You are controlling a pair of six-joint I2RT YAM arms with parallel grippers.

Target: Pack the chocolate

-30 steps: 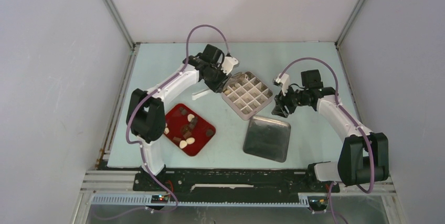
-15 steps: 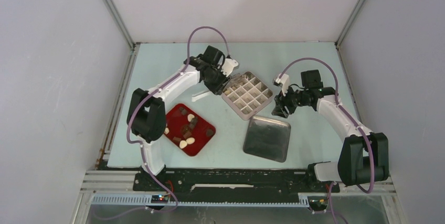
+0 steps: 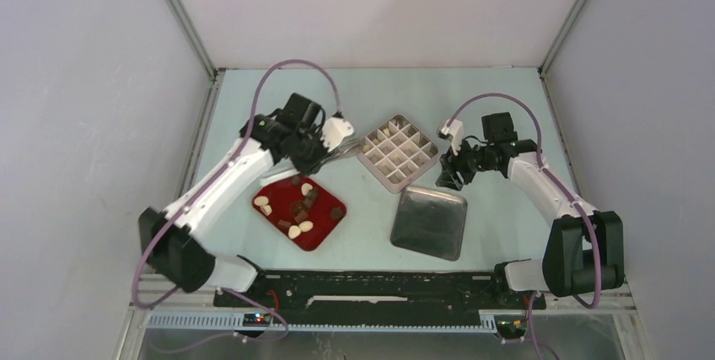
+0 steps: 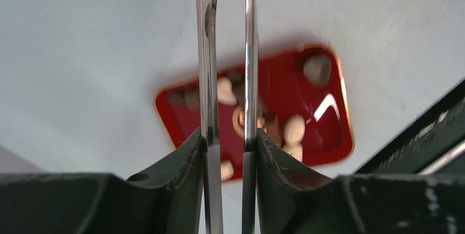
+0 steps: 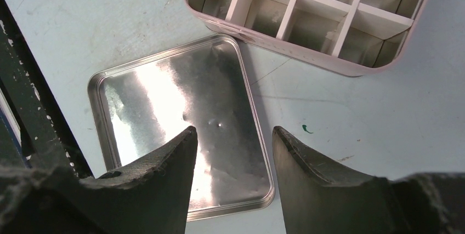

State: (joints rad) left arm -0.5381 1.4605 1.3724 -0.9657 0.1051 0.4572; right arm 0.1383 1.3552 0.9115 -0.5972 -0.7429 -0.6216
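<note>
Grey walls (image 3: pixel 84 166) box a pale-green table (image 3: pixel 497 99) bearing perhaps ten chocolate (image 3: pixel 299 208) pieces.

The small bite-sized chocolate pieces (image 3: pixel 299 208) mostly lie loose on a glossy red rectangular tray (image 3: pixel 325 225), none stacked in order. At least 5 are smooth cream-white ovals (image 3: pixel 306 188): 2 touching at the tray's left corner, 1 near its far edge, 2 side by side near its near edge. The dark brown lumps (image 3: pixel 335 212) are irregular, several clustered mid-tray and 1 apart toward the right corner; the left wrist view blurs them all
</note>
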